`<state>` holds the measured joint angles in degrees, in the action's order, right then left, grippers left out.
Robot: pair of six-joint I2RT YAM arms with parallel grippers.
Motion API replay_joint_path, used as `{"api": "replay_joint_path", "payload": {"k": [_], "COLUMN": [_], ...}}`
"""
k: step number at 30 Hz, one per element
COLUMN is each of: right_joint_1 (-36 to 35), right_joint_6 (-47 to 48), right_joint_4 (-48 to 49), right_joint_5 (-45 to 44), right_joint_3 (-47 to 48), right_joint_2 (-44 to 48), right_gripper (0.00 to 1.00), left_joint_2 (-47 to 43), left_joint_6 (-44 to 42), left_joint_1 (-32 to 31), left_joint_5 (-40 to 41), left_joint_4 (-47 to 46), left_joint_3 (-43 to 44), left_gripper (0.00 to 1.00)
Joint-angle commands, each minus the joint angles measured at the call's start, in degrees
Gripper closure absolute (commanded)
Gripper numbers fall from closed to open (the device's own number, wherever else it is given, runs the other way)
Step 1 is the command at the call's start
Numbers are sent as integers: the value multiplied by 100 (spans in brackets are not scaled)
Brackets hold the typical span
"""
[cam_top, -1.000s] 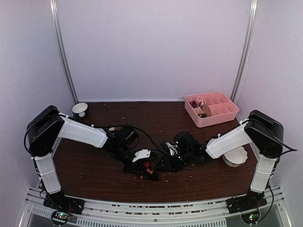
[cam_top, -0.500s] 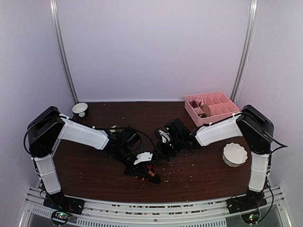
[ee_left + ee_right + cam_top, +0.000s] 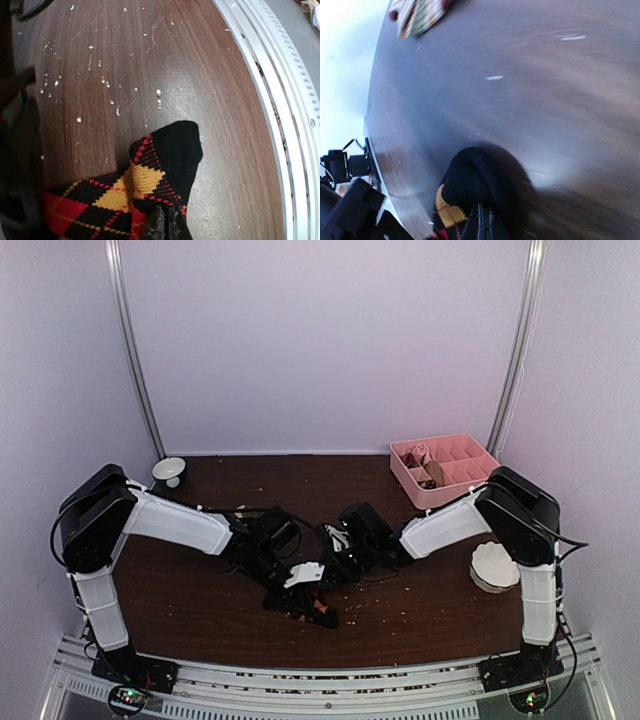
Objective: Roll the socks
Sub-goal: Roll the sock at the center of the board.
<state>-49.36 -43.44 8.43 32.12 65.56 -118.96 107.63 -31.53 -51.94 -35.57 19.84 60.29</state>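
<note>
The black argyle sock [image 3: 312,604] lies on the dark wood table near the front middle. In the left wrist view the sock [image 3: 150,170] shows its black toe and its red and orange diamonds. My left gripper [image 3: 303,576] [image 3: 163,226] is shut on the sock's edge. My right gripper [image 3: 338,552] [image 3: 484,223] is shut on the sock's folded black end [image 3: 485,177], held just above the table. The beige striped sock [image 3: 418,12] shows only at the top left of the right wrist view, lying apart on the table.
A pink divided tray [image 3: 448,468] stands at the back right. A white scalloped bowl [image 3: 497,566] sits at the right, by the right arm. A small white cup [image 3: 169,472] is at the back left. The metal rail [image 3: 280,100] runs along the near edge.
My right gripper has moved left and toward the back and has shut on the sock's black end. My left gripper has stayed nearly in place, shut on the sock.
</note>
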Motion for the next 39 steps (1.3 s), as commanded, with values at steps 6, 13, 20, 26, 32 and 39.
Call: {"api": "replay_joint_path", "payload": {"k": [6, 13, 20, 26, 32, 39], "right_joint_1": [797, 815, 807, 442, 435, 828], "right_joint_6": [191, 356, 883, 2228, 2895, 2218], "right_joint_4": [-499, -44, 1043, 2371, 1644, 3832], "right_joint_5": [-1677, -1550, -1544, -1791, -2402, -2439], "right_joint_3": [-1607, -1954, -2768, -3850, -3685, -4608], "right_joint_2": [719, 921, 1720, 3101, 3578, 3742], "right_gripper": [100, 100, 100, 12, 0, 0], "left_joint_2": [372, 543, 756, 907, 1023, 1148], "left_joint_6": [-237, -72, 67, 88, 127, 75], "left_joint_1": [-79, -14, 405, 514, 702, 853], "left_joint_5": [629, 409, -321, -663, -920, -1142], "left_joint_4": [565, 572, 671, 665, 691, 823], "left_joint_3": [465, 440, 347, 333, 393, 425], "left_gripper": [100, 100, 100, 100, 100, 100]}}
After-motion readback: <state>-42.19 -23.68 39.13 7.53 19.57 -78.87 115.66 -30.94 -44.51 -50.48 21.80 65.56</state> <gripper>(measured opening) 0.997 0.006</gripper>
